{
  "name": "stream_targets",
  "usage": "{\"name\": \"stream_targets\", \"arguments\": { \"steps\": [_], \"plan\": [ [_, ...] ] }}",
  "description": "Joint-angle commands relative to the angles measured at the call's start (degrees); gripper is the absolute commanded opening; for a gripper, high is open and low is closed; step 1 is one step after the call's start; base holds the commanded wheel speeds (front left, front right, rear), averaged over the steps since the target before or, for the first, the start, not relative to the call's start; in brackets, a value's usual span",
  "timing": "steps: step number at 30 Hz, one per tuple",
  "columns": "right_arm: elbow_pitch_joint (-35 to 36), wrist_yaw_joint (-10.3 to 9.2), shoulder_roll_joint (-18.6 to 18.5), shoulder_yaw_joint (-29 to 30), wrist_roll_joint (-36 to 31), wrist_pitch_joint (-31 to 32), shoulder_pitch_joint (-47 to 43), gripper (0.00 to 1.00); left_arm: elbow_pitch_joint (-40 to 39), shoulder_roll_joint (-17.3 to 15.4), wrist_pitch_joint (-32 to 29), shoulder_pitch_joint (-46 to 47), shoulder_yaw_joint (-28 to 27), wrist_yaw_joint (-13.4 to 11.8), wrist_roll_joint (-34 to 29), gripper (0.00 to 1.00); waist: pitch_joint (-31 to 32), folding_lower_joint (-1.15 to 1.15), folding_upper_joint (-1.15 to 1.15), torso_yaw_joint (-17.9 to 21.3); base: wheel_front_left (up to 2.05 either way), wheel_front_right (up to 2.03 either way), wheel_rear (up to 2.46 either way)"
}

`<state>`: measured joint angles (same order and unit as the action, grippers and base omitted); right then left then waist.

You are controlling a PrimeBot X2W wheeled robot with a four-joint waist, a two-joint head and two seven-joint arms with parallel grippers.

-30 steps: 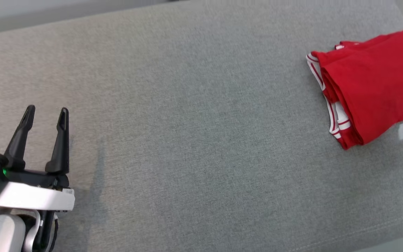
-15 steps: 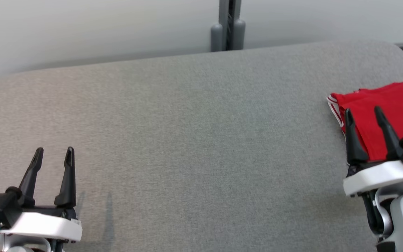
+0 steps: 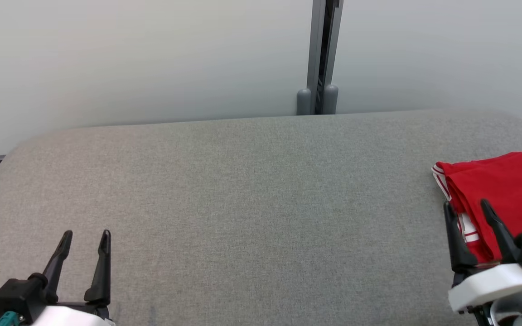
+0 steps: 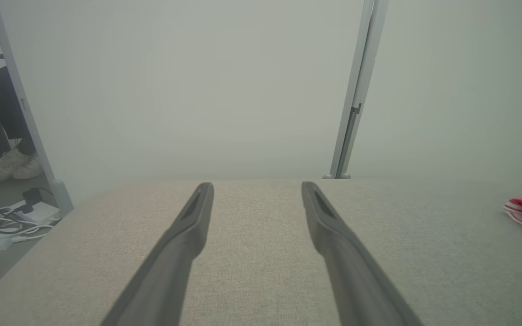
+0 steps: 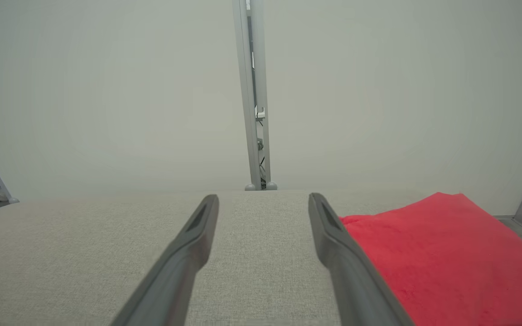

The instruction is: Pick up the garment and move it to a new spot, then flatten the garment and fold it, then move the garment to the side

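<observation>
Jaws apart on left gripper (image 3: pixel 86 233), 7 o'clock, and right gripper (image 3: pixel 466 204), 4 o'clock. Folded red garment (image 3: pixel 510 190) at 3 o'clock on grey tabletop (image 3: pixel 261 203), just beside right gripper.

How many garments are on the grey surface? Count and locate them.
1. The red garment lies folded at the right end of the grey surface, beside the right gripper; the head view's edge cuts it off, so more may be hidden.
</observation>
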<state>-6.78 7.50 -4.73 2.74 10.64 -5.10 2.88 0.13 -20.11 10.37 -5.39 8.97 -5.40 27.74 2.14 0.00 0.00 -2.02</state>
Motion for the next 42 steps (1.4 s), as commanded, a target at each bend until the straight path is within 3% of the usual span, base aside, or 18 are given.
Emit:
{"name": "stream_targets", "arguments": {
  "steps": [1, 17, 42],
  "plan": [
    [0.7, -0.02, -0.2, 0.3, -0.1, 0.3, -1.0, 1.0, -0.2, -0.1, -0.1, -0.5, 0.0, -0.4, -0.3, 1.0, 0.5, 0.0, 0.0, -0.1, 0.0, 0.0, 0.0],
    [10.1, -0.02, 1.0, 2.7, -0.6, 4.4, -9.4, 1.0, -2.2, -0.7, -1.7, -3.0, 0.8, -1.8, -0.4, 1.0, 1.9, 0.0, 0.0, 0.1, 0.0, 0.0, 0.0],
    [10.4, -0.02, 1.7, 3.3, 0.4, 4.0, -9.5, 1.0, -2.8, -1.2, -2.5, -2.9, 1.1, -2.5, 1.0, 1.0, 2.0, 0.0, 0.0, 0.1, 0.0, 0.0, 0.0]
  ]
}}
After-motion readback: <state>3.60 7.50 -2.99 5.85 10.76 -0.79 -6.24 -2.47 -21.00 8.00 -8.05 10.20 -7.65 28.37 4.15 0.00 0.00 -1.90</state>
